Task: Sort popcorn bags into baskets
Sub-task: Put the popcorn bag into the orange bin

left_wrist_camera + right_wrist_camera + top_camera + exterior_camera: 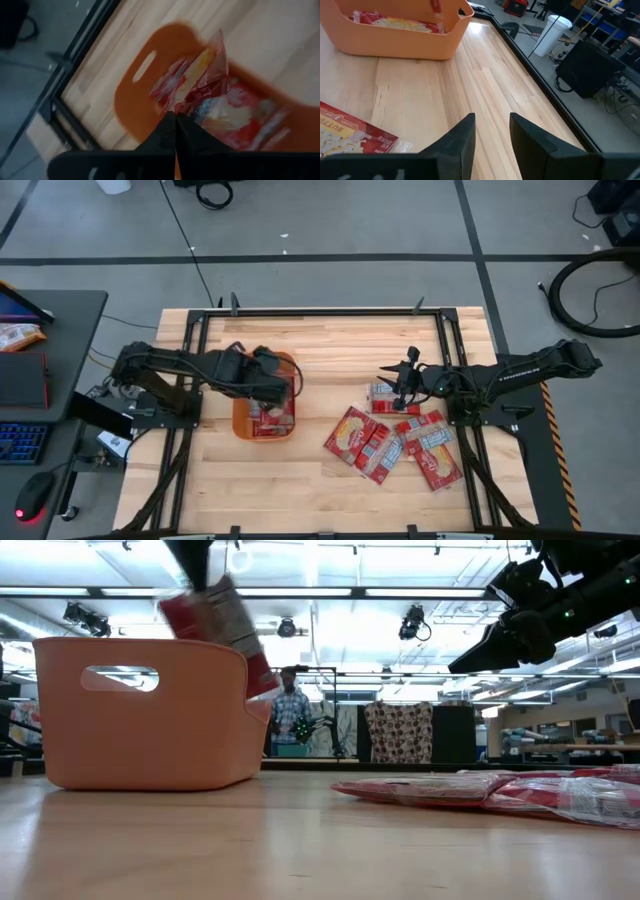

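The orange basket [240, 420] [140, 715] [131, 102] stands on the table's left half, with red popcorn bags [242, 117] [395, 21] lying inside it. My left gripper [287, 386] [175, 115] hangs over the basket, shut on one red popcorn bag [215, 618] [202, 82]. Several more bags [385, 445] [480, 788] lie flat on the table's right half. My right gripper [393, 380] [492, 122] hovers open above the far one of these [383, 398], touching nothing. My left gripper pinches the bag's upper edge [181, 106] between its two shut fingers, coming from above. The bag hangs tilted below the fingers, over the basket's open top. Its lower end [262, 682] is down at the level of the basket's rim.
Black frame rails [455, 360] run along the table's left, right and far sides. Bare wood [340, 350] lies between the basket and the bag pile, and along the near edge. A person [291, 710] stands in the room far behind the table.
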{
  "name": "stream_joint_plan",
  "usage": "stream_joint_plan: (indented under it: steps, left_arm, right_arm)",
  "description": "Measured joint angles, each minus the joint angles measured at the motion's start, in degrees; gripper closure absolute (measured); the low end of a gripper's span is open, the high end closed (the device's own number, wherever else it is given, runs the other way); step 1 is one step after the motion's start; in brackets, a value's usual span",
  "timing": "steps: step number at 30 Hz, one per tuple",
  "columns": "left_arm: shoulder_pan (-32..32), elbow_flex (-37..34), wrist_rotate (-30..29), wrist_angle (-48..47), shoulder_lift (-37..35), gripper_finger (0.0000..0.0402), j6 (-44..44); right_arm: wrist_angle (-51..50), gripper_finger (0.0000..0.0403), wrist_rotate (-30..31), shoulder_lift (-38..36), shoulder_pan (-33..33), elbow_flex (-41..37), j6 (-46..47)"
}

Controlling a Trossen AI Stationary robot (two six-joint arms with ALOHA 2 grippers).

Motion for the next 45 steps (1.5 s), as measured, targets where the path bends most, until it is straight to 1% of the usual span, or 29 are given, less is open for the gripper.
stream_joint_plan:
  steps: [3, 7, 9, 12, 14, 16, 19, 22, 24, 27, 29, 31, 33, 35, 36, 38, 41, 43, 45]
  left_arm:
    - [1.82, -5.34, 0.23, -0.08, -1.76, 0.0401, -1.15]
    - [3.83, -10.27, -0.56, 1.59, -1.71, 0.0401, -2.21]
    - [4.22, -12.09, 2.12, 5.85, -1.19, 0.0401, 0.24]
    - [4.13, -14.79, 9.47, 13.58, -0.57, 0.0389, 4.09]
    - [3.72, -15.95, 13.63, 16.36, -0.03, 0.0372, 4.92]
    - [3.17, -16.56, 16.43, 16.47, 1.22, 0.0347, 4.86]
    - [2.55, -16.65, 17.83, 17.04, 2.47, 0.0304, 4.70]
    - [2.22, -16.63, 18.20, 23.95, 2.70, 0.0264, 4.10]
    - [1.96, -16.63, 19.33, 30.92, 2.73, 0.0245, 7.25]
    - [1.39, -16.59, 18.35, 38.78, 2.73, 0.0235, 14.23]
    - [1.30, -16.59, 16.50, 42.37, 2.73, 0.0235, 20.50]
    - [1.34, -16.52, 13.30, 43.45, 2.63, 0.0239, 23.70]
    - [0.80, -16.91, 8.51, 43.90, 2.50, 0.0244, 26.53]
    - [-0.21, -18.42, 3.77, 46.79, 2.47, 0.0252, 31.59]
    - [-0.60, -19.32, 2.79, 48.23, 2.46, 0.0257, 33.81]
    - [-0.77, -21.55, 4.06, 51.86, 1.77, 0.0266, 37.20]
    - [0.03, -25.43, 7.88, 58.37, 0.66, 0.0279, 40.52]
    - [0.58, -27.93, 8.28, 61.05, -0.19, 0.0285, 42.51]
    - [0.93, -29.79, 8.31, 64.31, -1.33, 0.0289, 43.92]
  right_arm:
    - [0.71, 0.0277, -0.02, 0.00, -0.01, 0.00, -0.16]
    - [1.28, 0.0277, -1.00, 0.00, -0.02, 0.00, -0.26]
    - [1.32, 0.0277, -1.17, 0.00, 0.00, 0.00, -0.33]
    - [1.32, 0.0277, -1.20, 0.00, -0.02, 0.00, -0.37]
    - [1.32, 0.0277, -1.22, 0.02, -0.02, 0.00, -0.38]
    - [1.30, 0.0277, -1.44, 0.12, -0.02, 0.00, -0.37]
    - [1.53, 0.0277, -1.68, 0.21, -0.02, 0.00, -0.14]
    - [1.86, 0.0277, -2.86, 0.29, -0.02, 0.00, 0.02]
    - [2.33, 0.0277, -5.43, 0.39, -0.02, 0.00, 0.02]
    - [3.46, 0.0277, -12.70, 1.24, 0.00, 0.00, 0.04]
    - [5.86, 0.0277, -15.39, 2.60, 0.66, -0.07, 0.11]
    - [8.00, 0.0277, -15.82, 4.95, 2.10, 0.89, 0.20]
    - [7.12, 0.0277, -15.16, 7.94, 4.27, 3.15, 0.88]
    - [4.54, 0.0277, -12.86, 11.83, 6.85, 5.98, 1.36]
    - [2.62, 0.0277, -11.32, 13.82, 8.14, 7.56, 1.33]
    - [-1.63, 0.0277, -8.87, 17.97, 10.18, 11.23, 0.86]
    - [-8.61, 0.0277, -8.42, 23.09, 12.05, 15.96, 0.46]
    - [-13.17, 0.0276, -8.12, 26.08, 12.54, 18.58, 1.54]
    - [-20.20, 0.0273, -6.14, 28.30, 12.68, 21.15, 4.80]
